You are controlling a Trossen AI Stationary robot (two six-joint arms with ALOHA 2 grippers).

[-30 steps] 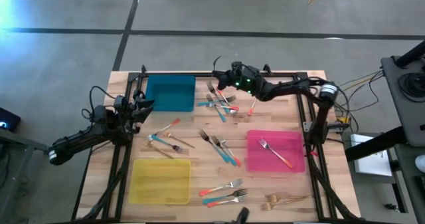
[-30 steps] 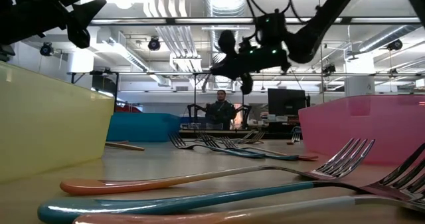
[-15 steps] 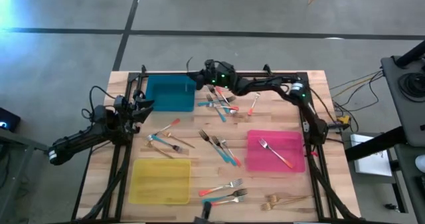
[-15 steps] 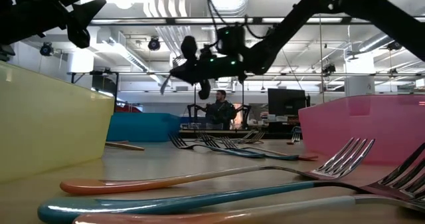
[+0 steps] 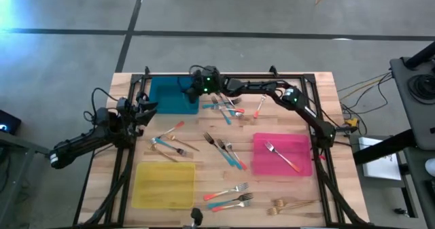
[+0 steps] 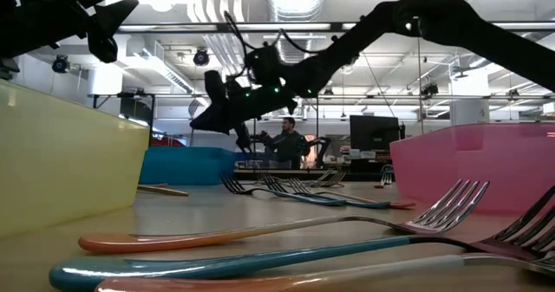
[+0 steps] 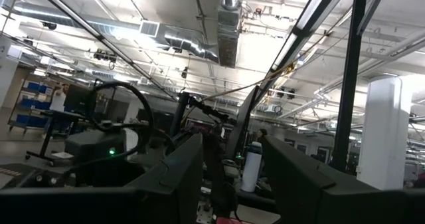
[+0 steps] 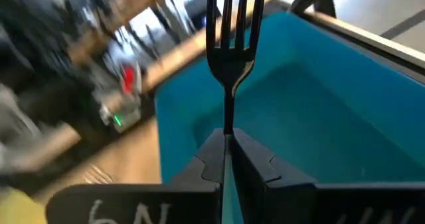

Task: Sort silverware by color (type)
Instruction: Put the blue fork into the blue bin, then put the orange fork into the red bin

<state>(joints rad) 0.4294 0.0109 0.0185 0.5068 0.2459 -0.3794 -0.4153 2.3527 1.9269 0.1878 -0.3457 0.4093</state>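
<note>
In the high view, the right gripper is seen reaching across the top of the frame, held above the right edge of the teal tray in the upper left of the table. In the right wrist view its jaws are closed on a fork, clamped by the thin neck with the tines pointing away from the camera, and the teal tray is spread out beneath it. In the low view the same gripper is outlined dark in the upper centre-left, well above the tabletop.

The left gripper is parked at the left edge of the table, just below the teal tray; its fingers are partly open.

The rest of the silverware is scattered on the wood. A cluster of forks is found right of the teal tray, a few more at centre left, another group in the middle, three at lower centre, and gold forks at the lower right. One fork lies inside the pink tray. The yellow tray is placed at lower left.
</note>
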